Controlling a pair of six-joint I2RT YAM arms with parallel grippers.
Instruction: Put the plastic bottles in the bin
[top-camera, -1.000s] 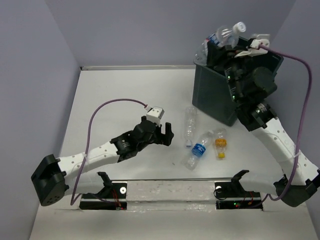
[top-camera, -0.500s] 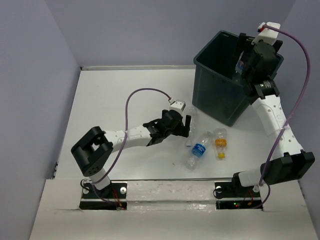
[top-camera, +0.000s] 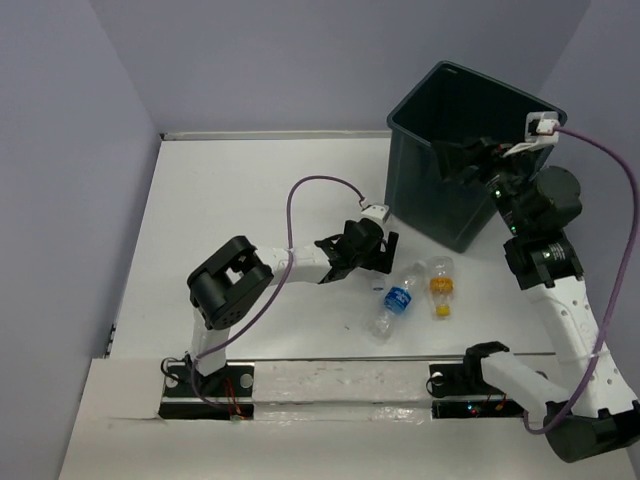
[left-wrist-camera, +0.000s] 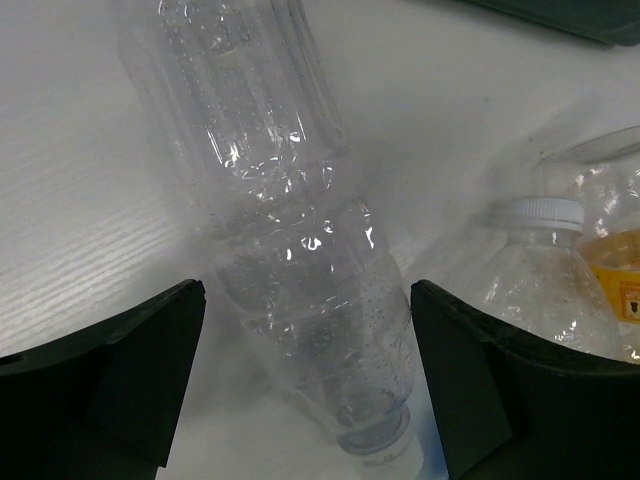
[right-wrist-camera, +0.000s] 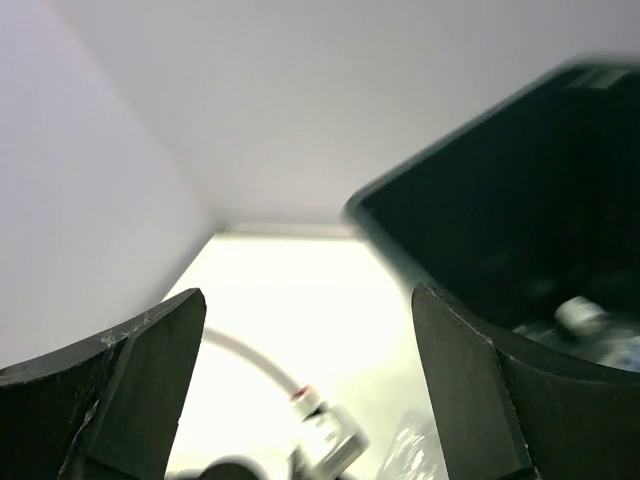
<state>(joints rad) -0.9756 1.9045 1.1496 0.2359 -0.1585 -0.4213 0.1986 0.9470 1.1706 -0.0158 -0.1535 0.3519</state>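
A clear unlabelled plastic bottle (left-wrist-camera: 290, 240) lies on the white table between the fingers of my left gripper (left-wrist-camera: 305, 335). The jaws are open and straddle it near its neck, with a gap on each side. In the top view my left gripper (top-camera: 387, 254) covers most of that bottle. Just right of it lie a blue-labelled bottle (top-camera: 398, 298) and an orange-labelled bottle (top-camera: 441, 285). My right gripper (top-camera: 452, 160) hangs open and empty at the near side of the dark bin (top-camera: 440, 95). A bottle (right-wrist-camera: 580, 315) lies inside the bin (right-wrist-camera: 520, 220).
The bin stands at the table's back right, close to the purple walls. A white-capped bottle (left-wrist-camera: 540, 215) lies close to my left gripper's right finger (left-wrist-camera: 480, 380). The purple cable (top-camera: 325, 185) arcs over the left arm.
My left gripper has reached right and come down around the clear bottle. My right gripper let go of its bottle over the bin and has drawn back toward the bin's near side.
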